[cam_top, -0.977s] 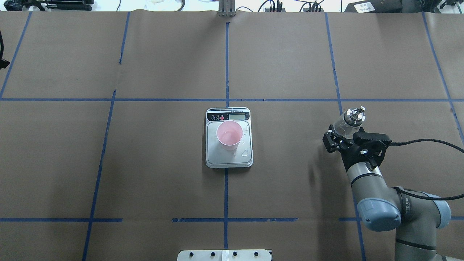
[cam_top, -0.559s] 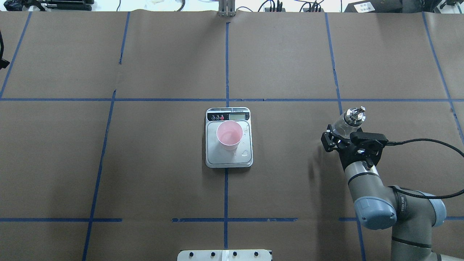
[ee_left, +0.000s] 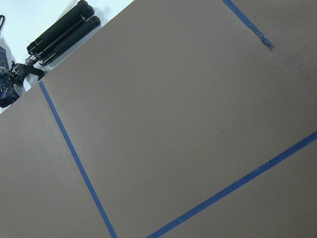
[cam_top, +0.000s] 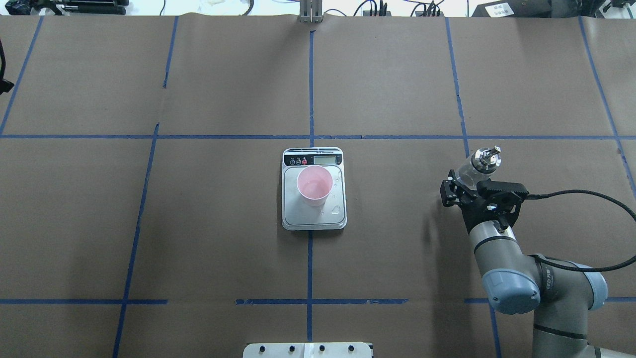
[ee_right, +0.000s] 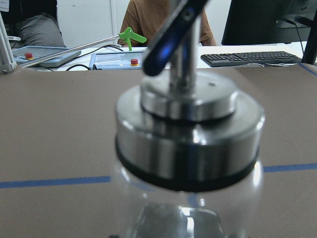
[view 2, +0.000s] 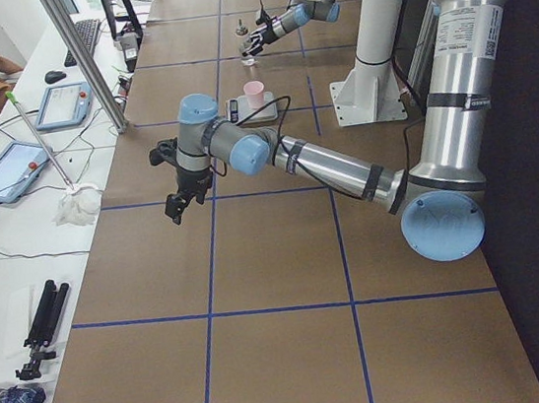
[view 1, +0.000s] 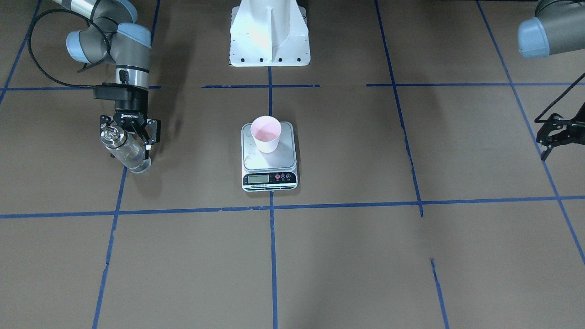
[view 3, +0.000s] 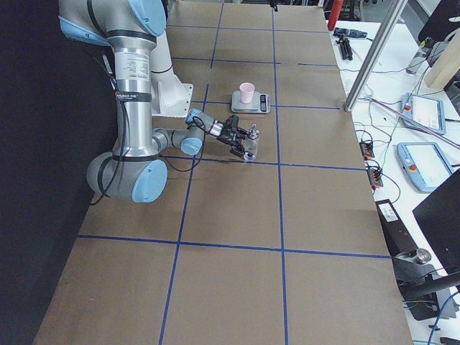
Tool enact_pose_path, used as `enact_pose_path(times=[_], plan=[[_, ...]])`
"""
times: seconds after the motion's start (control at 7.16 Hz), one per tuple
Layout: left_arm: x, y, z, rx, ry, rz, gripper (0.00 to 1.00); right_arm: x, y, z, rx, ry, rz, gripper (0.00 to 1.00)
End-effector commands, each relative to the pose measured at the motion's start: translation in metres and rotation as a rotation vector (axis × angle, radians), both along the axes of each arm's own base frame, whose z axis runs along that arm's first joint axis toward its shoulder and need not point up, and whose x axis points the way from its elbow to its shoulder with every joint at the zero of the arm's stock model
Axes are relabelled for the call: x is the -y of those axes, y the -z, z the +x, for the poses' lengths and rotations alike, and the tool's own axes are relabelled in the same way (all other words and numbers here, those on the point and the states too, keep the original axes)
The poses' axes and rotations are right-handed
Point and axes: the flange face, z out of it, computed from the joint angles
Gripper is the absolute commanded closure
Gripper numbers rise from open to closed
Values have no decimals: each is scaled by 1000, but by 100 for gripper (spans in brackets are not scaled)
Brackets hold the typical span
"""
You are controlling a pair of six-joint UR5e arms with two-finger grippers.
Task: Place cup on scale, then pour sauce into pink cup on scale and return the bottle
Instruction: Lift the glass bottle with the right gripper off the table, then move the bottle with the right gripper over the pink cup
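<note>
The pale pink cup [cam_top: 314, 185] stands on the silver scale [cam_top: 314, 220] at the table's middle; it also shows in the front view [view 1: 265, 133] on the scale [view 1: 270, 161]. My right gripper [cam_top: 464, 183] is starting to close around the clear glass bottle [cam_top: 485, 158], far right of the scale. In the front view the gripper [view 1: 129, 146] is open around the bottle [view 1: 133, 161] below its collar, base at or near the table. The right wrist view is filled by the bottle's metal collar [ee_right: 188, 144]. My left gripper [view 1: 544, 139] hangs open and empty at the table's far left.
Drops of liquid lie on the scale's platform [cam_top: 337, 210]. The robot's white pedestal [view 1: 269, 36] stands on the near side of the scale. A black tripod [ee_left: 59, 29] lies off the table's left end. Operators' desks with tablets [view 3: 420, 115] run along the far side.
My right wrist and forearm have shifted slightly left with the bottle between the open fingers; the bottle's top has barely moved. Cup, scale and left arm are unchanged.
</note>
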Motion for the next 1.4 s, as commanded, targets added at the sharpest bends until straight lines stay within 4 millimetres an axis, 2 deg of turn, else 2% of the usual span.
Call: enact_pose_path(times=[0.0, 0.14, 0.28, 0.42, 0.56, 0.98, 1.12, 1.26], plan=[[-2, 5, -1, -10, 14, -4, 0, 2, 20, -7, 36, 2, 12, 100], [-3, 9, -1, -16, 20, -4, 0, 4, 50, -10, 9, 40, 51, 100], [-3, 9, -1, -16, 20, -5, 0, 1, 93, 5, 28, 62, 92, 100], [-4, 8, -1, -15, 20, -6, 0, -1, 94, 2, -23, 83, 97, 100], [-4, 8, -1, -17, 19, -7, 0, 1, 105, -8, -158, 135, 112, 100], [-4, 9, -1, -18, 19, -4, 0, 14, 187, -58, -333, 174, 87, 100], [-5, 11, -1, -17, 20, -1, 0, 13, 201, -69, -379, 185, 73, 100], [-5, 12, -1, -20, 20, -1, 0, 12, 206, -77, -414, 204, 68, 100]])
